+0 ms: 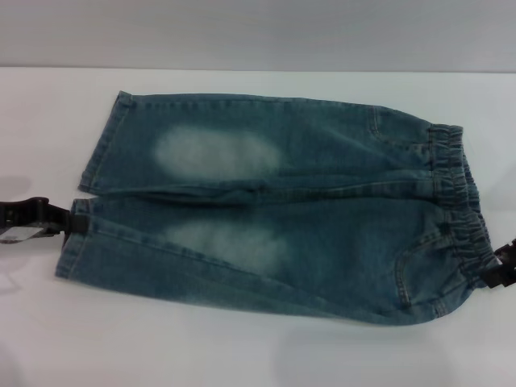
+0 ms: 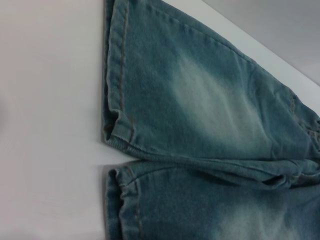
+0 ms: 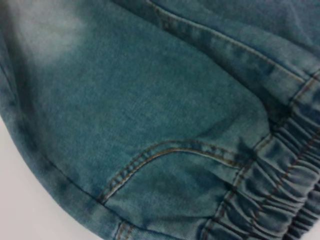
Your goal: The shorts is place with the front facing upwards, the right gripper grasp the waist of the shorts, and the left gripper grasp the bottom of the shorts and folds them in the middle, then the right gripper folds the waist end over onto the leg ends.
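Lying flat: shorts [image 1: 274, 205] | left gripper [image 1: 36, 216] at hems, right gripper [image 1: 501, 266] at waistband; grips unclear

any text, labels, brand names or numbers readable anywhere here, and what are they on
None readable in any view.
The shorts: no tag, brand patch or print shows, only tan stitching, pocket seams and the gathered waist of the shorts.
The left end effector and right end effector: dark edges in the head view and a white label on the left one, no lettering visible.
The white table: no markings.
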